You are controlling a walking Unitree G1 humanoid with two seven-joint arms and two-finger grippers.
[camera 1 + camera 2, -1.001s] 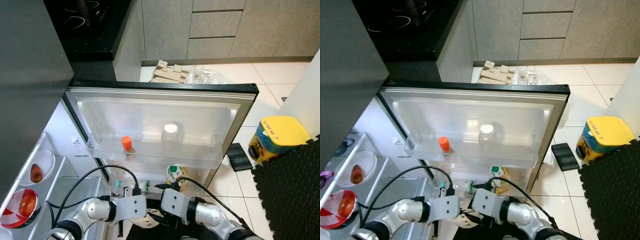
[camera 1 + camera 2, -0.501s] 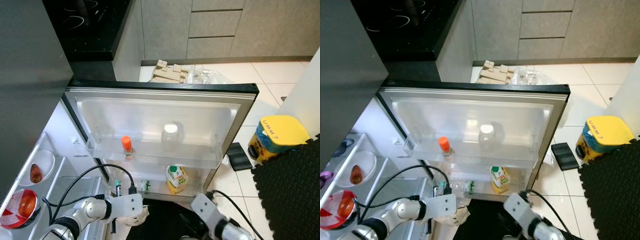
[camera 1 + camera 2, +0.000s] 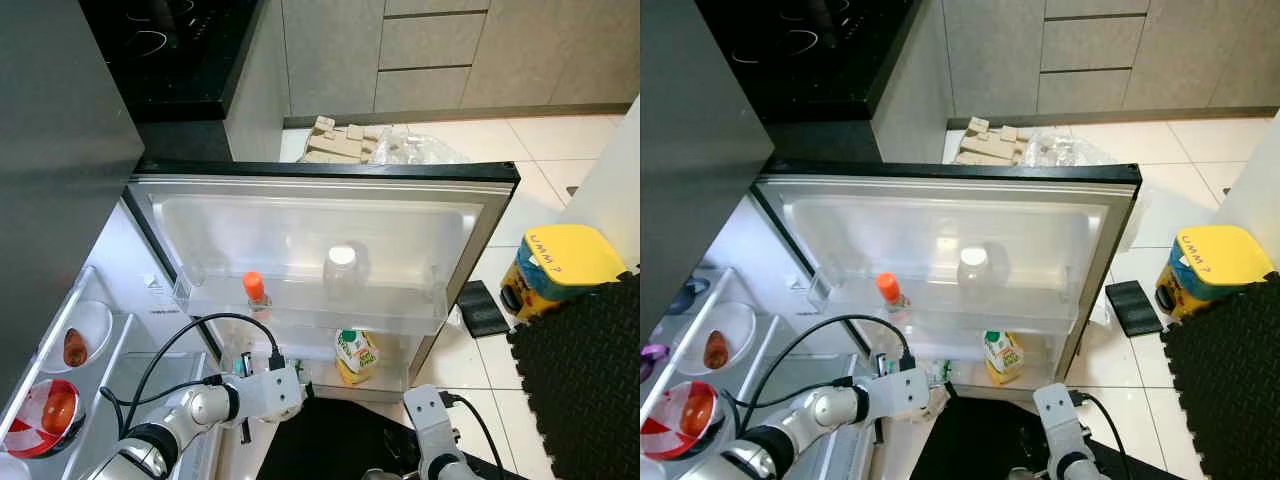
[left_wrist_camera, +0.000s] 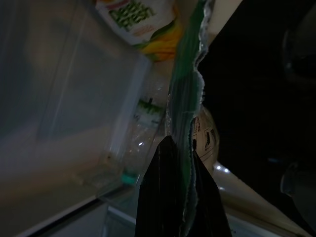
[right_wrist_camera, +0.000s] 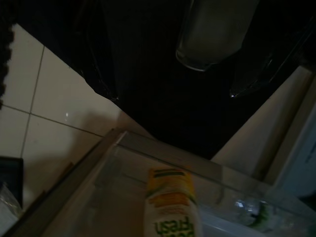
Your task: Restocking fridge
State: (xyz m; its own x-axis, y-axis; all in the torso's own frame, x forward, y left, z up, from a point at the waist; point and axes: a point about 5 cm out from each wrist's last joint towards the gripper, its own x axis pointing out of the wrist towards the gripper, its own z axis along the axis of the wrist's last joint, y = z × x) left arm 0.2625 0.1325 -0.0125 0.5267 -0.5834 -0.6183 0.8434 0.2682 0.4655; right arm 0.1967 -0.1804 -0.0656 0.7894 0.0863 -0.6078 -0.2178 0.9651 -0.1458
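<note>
At the open fridge door's [image 3: 470, 240] lower shelf, the left gripper [image 4: 180, 197] pinches a torn green-edged plastic packet [image 4: 185, 106] beside the yellow juice bottle [image 3: 353, 356]. I cannot tell the right gripper's finger spread.

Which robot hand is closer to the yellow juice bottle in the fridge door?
Left. The left hand is just beside the yellow juice bottle, at the lower door shelf; the right hand is lower, nearer the floor.

On the open fridge door [image 3: 320, 240], an orange-capped bottle [image 3: 254, 292] and a white-lidded jar [image 3: 340, 272] stand upright on the upper shelf; a yellow juice carton [image 3: 354, 356] leans below.
</note>
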